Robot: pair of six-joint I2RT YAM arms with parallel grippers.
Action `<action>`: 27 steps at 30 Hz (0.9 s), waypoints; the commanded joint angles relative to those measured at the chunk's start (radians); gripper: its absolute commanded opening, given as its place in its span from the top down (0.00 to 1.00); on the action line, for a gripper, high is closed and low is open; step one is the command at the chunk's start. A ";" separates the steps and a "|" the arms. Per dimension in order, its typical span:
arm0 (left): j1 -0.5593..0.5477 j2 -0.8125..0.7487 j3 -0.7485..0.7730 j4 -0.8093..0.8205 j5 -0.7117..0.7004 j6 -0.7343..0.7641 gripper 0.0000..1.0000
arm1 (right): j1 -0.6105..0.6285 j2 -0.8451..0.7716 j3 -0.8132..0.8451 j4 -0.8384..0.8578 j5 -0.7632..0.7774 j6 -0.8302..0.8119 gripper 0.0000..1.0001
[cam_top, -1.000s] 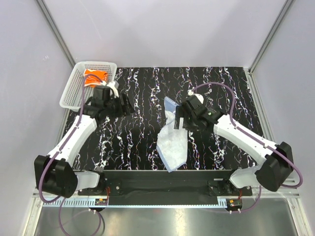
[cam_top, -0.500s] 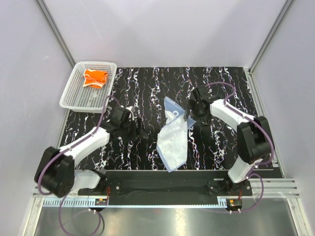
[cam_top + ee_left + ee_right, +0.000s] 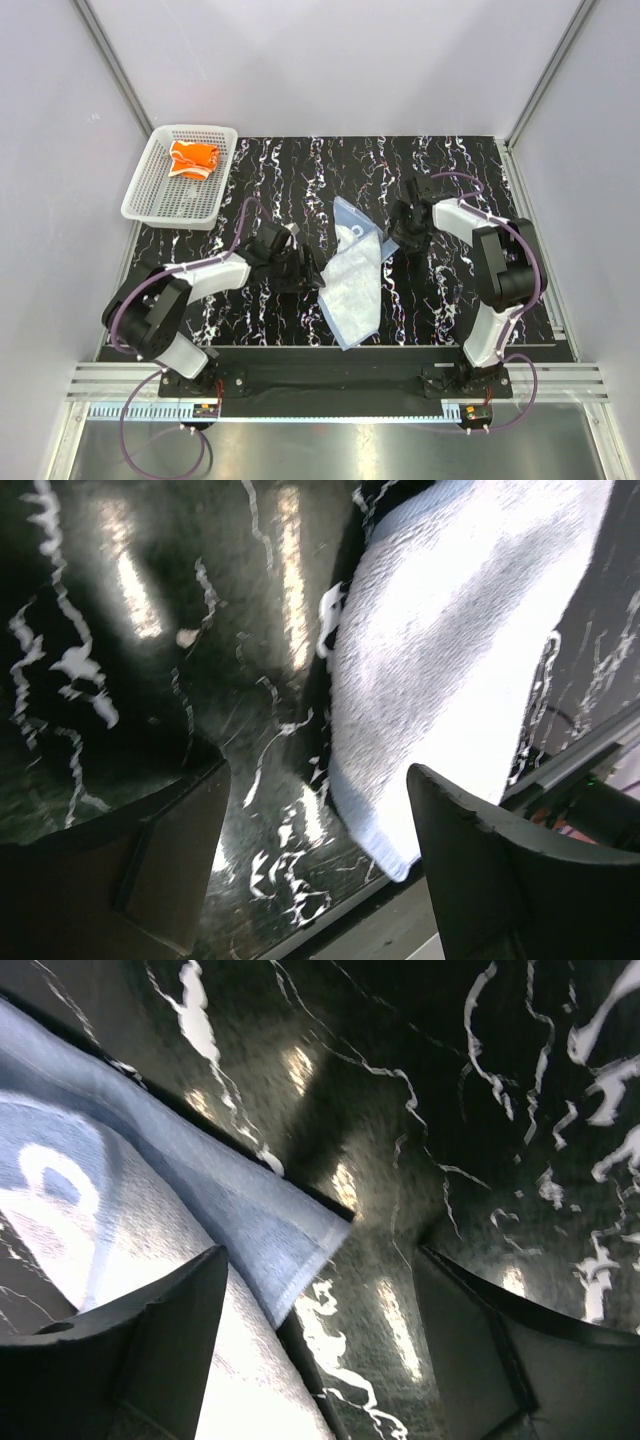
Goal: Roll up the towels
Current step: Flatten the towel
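The light blue towel (image 3: 352, 285) lies spread and creased in the middle of the black marbled table, one corner folded over. The orange towel (image 3: 194, 158) sits bunched in the white mesh basket (image 3: 148, 178) at the far left. My left gripper (image 3: 303, 272) is low at the blue towel's left edge, open; in the left wrist view the blue towel (image 3: 460, 650) reaches in between my left gripper's (image 3: 315, 865) fingers near the table's front edge. My right gripper (image 3: 397, 238) is open at the towel's right corner (image 3: 310, 1225), which lies between its fingers (image 3: 150, 1350).
The table's front rail (image 3: 340, 355) runs just below the blue towel's near end. Both arms fold low over the table, the left from the left side, the right from the right. Grey walls close in the back and sides.
My left arm has swung from beside the basket down to the blue towel's left edge. My right gripper has come off the towel's top and moved to its right corner.
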 commanded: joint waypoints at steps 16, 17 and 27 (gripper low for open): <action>-0.026 0.104 0.103 0.108 0.100 -0.015 0.94 | -0.014 0.053 -0.022 0.079 -0.046 -0.019 1.00; -0.023 0.095 0.114 0.085 0.089 -0.005 0.96 | -0.017 0.046 -0.028 0.082 -0.046 -0.019 1.00; 0.101 -0.049 0.250 -0.277 -0.081 0.154 1.00 | -0.098 -0.195 -0.197 0.045 -0.006 0.002 1.00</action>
